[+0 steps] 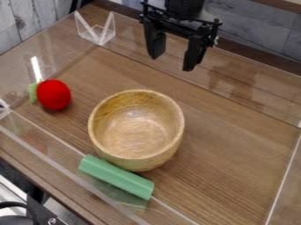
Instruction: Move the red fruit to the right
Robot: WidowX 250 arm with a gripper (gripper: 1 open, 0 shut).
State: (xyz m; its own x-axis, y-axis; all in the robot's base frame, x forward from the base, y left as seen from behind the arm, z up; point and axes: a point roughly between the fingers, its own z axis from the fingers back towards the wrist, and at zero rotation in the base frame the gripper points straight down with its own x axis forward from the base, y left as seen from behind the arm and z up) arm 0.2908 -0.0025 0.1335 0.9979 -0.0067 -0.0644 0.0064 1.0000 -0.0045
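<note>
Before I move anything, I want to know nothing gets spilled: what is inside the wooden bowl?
Nothing shows inside the wooden bowl; its inner floor is in plain view. What lies underneath it is covered and cannot be seen.

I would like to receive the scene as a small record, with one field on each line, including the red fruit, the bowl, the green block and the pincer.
red fruit: on the table, beside the bowl, at the picture's left
bowl: round, light brown, nothing seen inside
green block: long, on the top edge of the clear front wall, just below the bowl in the picture
pincer: open, above the table, away from the red fruit, holding nothing
task state: red fruit not yet held
</note>
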